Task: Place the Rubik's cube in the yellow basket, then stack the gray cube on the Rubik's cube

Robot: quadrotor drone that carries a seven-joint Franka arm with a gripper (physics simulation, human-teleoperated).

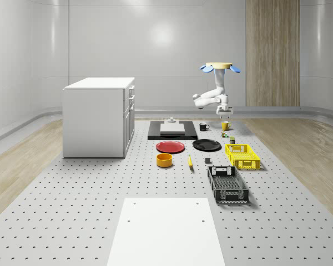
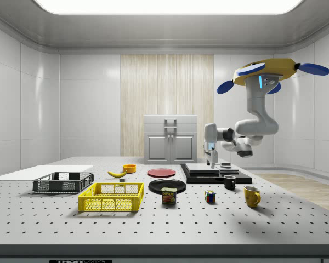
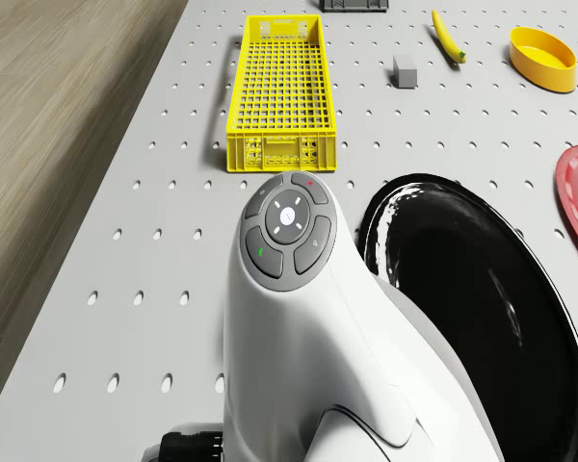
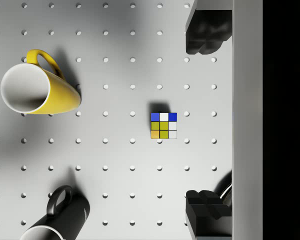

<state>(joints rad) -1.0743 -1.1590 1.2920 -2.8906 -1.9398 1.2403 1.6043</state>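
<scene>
The Rubik's cube [image 4: 163, 125] [image 2: 209, 196] lies on the perforated table near a yellow mug [image 4: 37, 90] and a black mug [image 4: 60, 217]. My gripper [image 4: 206, 124] [image 2: 212, 162] hangs open well above the cube, pointing down, with nothing between its fingers [image 4: 206, 35]. The drone [image 2: 271, 71] [image 1: 222, 67] hovers high over this end of the table. The yellow basket [image 3: 281, 91] [image 2: 112, 197] [image 1: 242, 156] stands empty further along. The small gray cube [image 3: 405, 70] [image 1: 207, 161] sits on the table beside the basket.
A Spam can [image 2: 169, 195] stands between the Rubik's cube and the basket. A black plate [image 3: 482, 289], red plate [image 1: 171, 147], orange bowl [image 3: 542, 58] and banana [image 3: 447, 37] lie nearby. A black basket [image 1: 227, 185], a black slab [image 1: 172, 130] and a white cabinet [image 1: 100, 116] also stand on the table.
</scene>
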